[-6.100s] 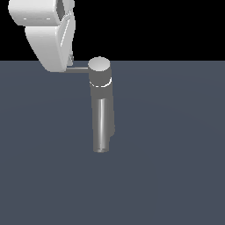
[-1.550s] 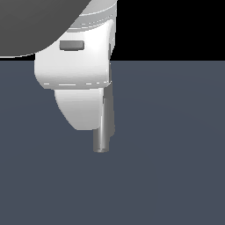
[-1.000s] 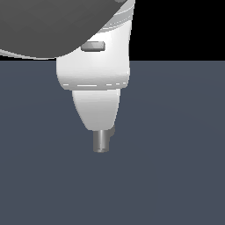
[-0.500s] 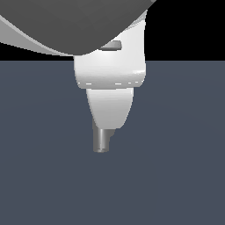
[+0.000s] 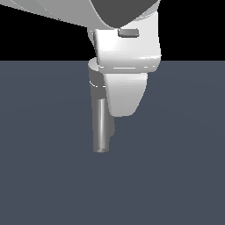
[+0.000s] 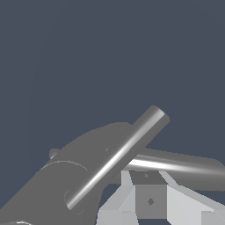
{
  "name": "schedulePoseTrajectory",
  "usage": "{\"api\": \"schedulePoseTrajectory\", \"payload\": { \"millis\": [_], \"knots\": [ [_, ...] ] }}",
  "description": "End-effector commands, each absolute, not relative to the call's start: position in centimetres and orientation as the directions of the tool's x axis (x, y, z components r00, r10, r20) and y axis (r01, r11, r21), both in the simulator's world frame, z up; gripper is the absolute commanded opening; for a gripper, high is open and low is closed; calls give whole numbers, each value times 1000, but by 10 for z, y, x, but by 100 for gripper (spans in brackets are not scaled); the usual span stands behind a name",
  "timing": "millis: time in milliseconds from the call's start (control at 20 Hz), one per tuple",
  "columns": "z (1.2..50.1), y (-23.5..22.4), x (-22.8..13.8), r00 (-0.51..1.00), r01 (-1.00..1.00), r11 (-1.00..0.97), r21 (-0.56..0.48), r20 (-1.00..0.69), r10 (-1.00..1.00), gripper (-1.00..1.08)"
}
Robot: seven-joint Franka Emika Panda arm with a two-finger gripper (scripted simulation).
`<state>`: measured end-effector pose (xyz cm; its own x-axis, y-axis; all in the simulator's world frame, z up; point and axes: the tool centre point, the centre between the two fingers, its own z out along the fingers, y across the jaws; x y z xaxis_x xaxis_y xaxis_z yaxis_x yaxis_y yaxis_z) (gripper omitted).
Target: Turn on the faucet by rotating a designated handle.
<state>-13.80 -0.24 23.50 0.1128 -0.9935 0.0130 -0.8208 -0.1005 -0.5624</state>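
Faucet (image 5: 100,127) stands partly hidden behind the gripper (image 6: 149,200). Handle (image 6: 116,157) crosses just beyond the fingers, touching or merely near unclear. Finger state: cannot tell. Advice: press sideways against the rod's far end, sweeping steadily, avoiding the spout (image 6: 176,165).

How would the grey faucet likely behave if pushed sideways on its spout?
The faucet looks like rigid metal, so it probably won't flex. Its glossy highlights suggest a smooth, possibly slippery surface. The spout's round tube shape may let an off-centre push slide off.
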Motion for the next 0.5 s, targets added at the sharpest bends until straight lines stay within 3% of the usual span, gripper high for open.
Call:
{"api": "schedulePoseTrajectory", "payload": {
  "millis": [0,450],
  "knots": [
    [237,-27,-132,65,-825,-57,-562,6,-998,-100],
    [246,-54,-116,52,-828,-45,-559,4,-999,-100]
  ]
}}
